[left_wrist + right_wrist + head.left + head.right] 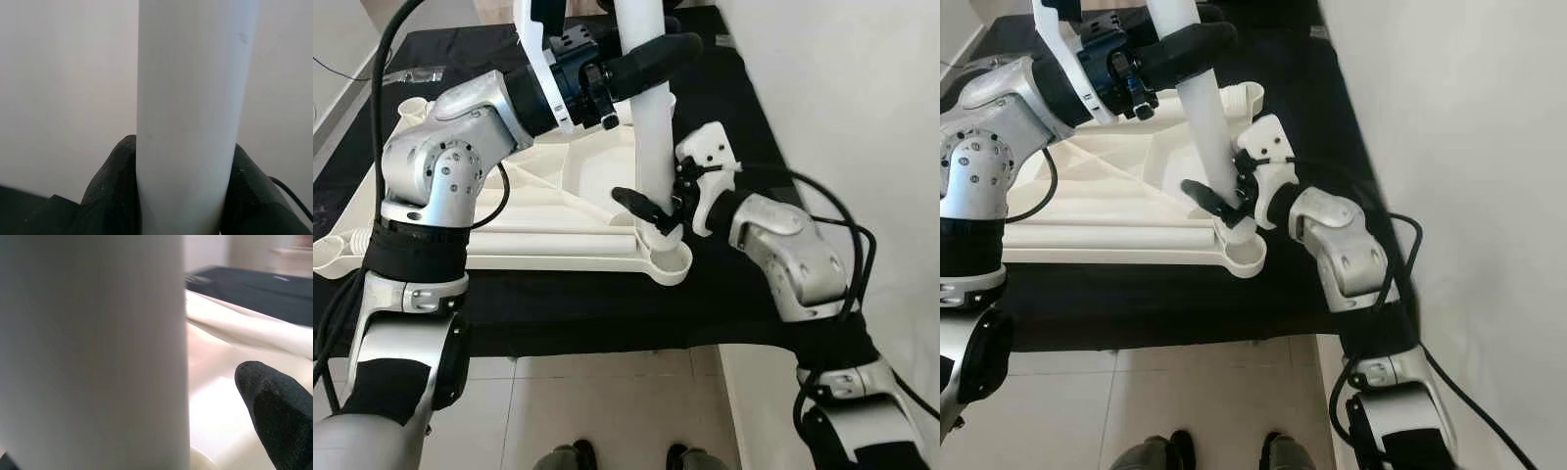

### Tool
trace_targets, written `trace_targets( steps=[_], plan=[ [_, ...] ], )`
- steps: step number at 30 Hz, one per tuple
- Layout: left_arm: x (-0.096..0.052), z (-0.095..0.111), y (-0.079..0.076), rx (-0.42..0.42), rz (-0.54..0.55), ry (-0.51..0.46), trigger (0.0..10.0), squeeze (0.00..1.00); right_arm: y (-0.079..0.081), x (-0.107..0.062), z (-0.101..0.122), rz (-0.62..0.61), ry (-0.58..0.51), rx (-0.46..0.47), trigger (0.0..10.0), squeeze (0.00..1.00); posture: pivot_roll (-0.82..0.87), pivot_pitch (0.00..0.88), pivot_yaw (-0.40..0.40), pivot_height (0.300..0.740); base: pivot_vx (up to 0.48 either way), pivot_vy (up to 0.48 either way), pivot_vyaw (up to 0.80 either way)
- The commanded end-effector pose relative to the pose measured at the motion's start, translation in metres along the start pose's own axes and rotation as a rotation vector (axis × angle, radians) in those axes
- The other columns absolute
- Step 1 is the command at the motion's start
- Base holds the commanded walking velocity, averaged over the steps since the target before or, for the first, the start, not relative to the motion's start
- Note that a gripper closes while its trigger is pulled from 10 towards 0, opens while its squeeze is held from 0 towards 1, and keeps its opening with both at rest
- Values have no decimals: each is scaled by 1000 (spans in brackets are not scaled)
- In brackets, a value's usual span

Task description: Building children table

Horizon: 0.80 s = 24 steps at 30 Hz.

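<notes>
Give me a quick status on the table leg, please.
Left tool clamped high on white leg. Right tool open around its lower part above tabletop corner socket. Leg upright, nothing blocking.

My white table top (558, 211) lies upside down on the black cloth (607, 304). A round white leg (651, 137) stands up, a bit tilted, with its bottom end held above the corner cup (668, 259) nearest me.

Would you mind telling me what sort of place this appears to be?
Probably a room in a home: pale tiled floor, plain white wall, and a black cloth spread over a raised work table under a white table top.
</notes>
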<state>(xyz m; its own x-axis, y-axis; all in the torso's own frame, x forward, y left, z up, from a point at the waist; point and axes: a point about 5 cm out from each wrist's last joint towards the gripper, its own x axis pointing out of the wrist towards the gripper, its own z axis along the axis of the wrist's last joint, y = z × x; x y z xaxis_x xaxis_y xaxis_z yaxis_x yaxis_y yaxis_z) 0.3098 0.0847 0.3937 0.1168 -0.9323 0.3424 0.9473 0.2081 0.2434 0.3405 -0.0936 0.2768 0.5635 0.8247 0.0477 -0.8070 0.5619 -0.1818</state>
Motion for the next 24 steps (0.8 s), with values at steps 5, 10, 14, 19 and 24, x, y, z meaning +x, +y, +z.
trace_targets(
  steps=[5, 10, 14, 19, 24],
  plan=[
    [18, -7, -19, -102, -237, 13, 0, 0, 18, 13, 20, 200, -70, 57, 10000, 0, -42, 194, 51, 740, 0, 0, 0],
    [23, -11, -25, -105, -306, 24, 0, 0, 31, 16, 16, 350, 24, 142, 4824, 0, -54, 189, 48, 740, 0, 0, 0],
    [26, -11, -27, -96, -313, 9, 0, 0, 33, 18, 14, 356, 51, 203, 0, 0, -54, 189, 48, 740, 0, 0, 0],
    [23, -11, -30, -88, -322, -6, 0, 0, 31, 20, 16, 348, 40, 245, 0, 0, -55, 190, 47, 740, 0, 0, 0],
    [21, -9, -29, -79, -315, -18, 0, 0, 28, 19, 15, 326, 55, 269, 0, 0, -56, 190, 47, 740, 0, 0, 0]
  ],
)
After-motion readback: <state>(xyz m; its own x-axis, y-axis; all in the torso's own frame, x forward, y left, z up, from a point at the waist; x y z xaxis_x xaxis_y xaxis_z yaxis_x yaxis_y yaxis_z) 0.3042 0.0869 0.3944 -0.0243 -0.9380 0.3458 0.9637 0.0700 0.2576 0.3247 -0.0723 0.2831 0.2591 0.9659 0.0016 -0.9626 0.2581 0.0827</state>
